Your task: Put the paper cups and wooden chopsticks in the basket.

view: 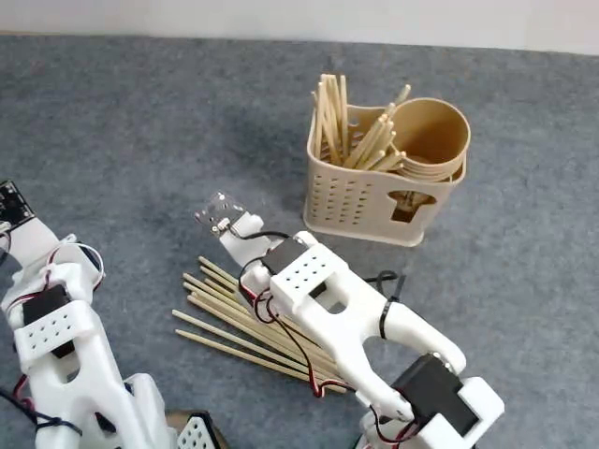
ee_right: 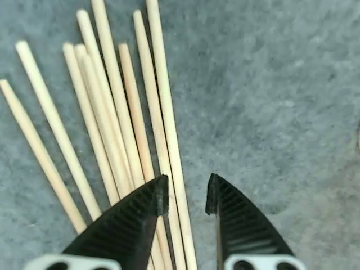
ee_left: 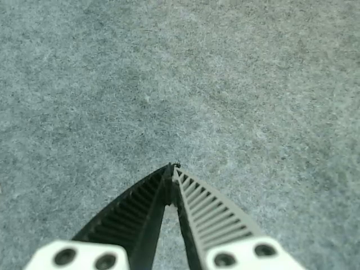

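— What is everything laid on?

— A grey carpet is spread under the whole scene. Nearest, the left gripper is held just above bare carpet, its jaws pressed together with nothing between them.

— And the other one?

— The right gripper is poised low over the loose chopsticks. Its jaws are parted only narrowly and nothing is gripped. The sticks are fanned out flat on the carpet, beside and partly under that arm, and the outermost stick is seen running beneath the gap.

— Where are the rest of the things?

— Farther off, the basket is stood upright. The cups are nested in one compartment, and the standing chopsticks are leaned in the other.

— What could be spoiled from here?

— With so narrow an opening, a fingertip is likely to be set down on top of a stick rather than beside it. The stick would then be rolled or pushed aside. Because the sticks are touching and overlapped, two may be pinched unevenly, and one could be dropped on the way. A stick gripped near its end would probably be tilted, so the basket rim might be struck. The crowded compartment could also be jammed, and the light basket could be tipped if it is knocked.
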Controlling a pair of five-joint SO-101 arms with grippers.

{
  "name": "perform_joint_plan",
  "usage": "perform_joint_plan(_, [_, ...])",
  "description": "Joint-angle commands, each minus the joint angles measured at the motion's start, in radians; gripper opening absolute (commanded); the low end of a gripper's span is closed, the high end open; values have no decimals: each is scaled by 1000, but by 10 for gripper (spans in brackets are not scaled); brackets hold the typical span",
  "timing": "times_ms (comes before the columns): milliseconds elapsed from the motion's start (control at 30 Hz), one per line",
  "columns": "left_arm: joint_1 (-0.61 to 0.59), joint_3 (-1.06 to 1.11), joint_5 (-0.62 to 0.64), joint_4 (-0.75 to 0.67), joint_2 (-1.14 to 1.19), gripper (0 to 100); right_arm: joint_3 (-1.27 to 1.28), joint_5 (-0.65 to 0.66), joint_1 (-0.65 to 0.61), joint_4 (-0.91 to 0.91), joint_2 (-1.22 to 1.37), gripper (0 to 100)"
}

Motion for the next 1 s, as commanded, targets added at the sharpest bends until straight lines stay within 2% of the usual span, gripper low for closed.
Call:
perform_joint_plan(0, [25,-8,-3,-15,-18,8,-50,12,21,-21,-2,123])
perform_joint_plan(700, [22,-8,-3,-15,-18,8,-16,14,16,-22,2,123])
perform_joint_plan(967, [22,-8,-3,-15,-18,8,-68,12,18,-19,216,123])
